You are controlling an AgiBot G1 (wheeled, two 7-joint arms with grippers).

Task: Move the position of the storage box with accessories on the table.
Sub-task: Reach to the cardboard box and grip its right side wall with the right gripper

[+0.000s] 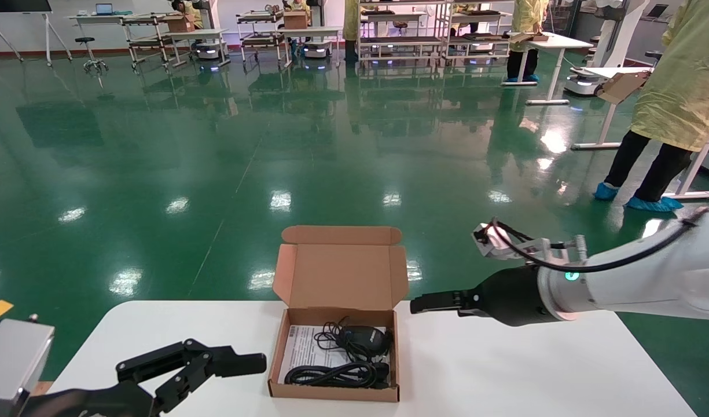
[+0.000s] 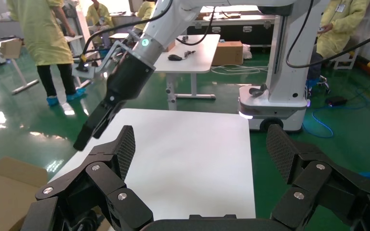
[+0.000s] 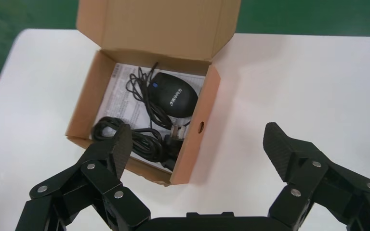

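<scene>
The storage box (image 1: 334,394), brown cardboard, sits at the table's (image 1: 504,370) back middle with its flap lid (image 1: 340,266) standing open. Inside lie a black mouse (image 1: 363,339), a black cable bundle (image 1: 331,375) and a white leaflet (image 1: 301,346). My right gripper (image 1: 423,303) is open, just right of the box's far right corner and apart from it. In the right wrist view (image 3: 197,144) the box's right wall (image 3: 200,120) lies below between the fingers. My left gripper (image 1: 235,366) is open and empty, high above the table just left of the box.
The table ends close behind the box but reaches well past its front edge. Bare tabletop (image 2: 183,159) stretches right of the box. A person in a yellow coat (image 1: 678,87) stands on the green floor at far right. White desks and racks (image 1: 400,35) stand far back.
</scene>
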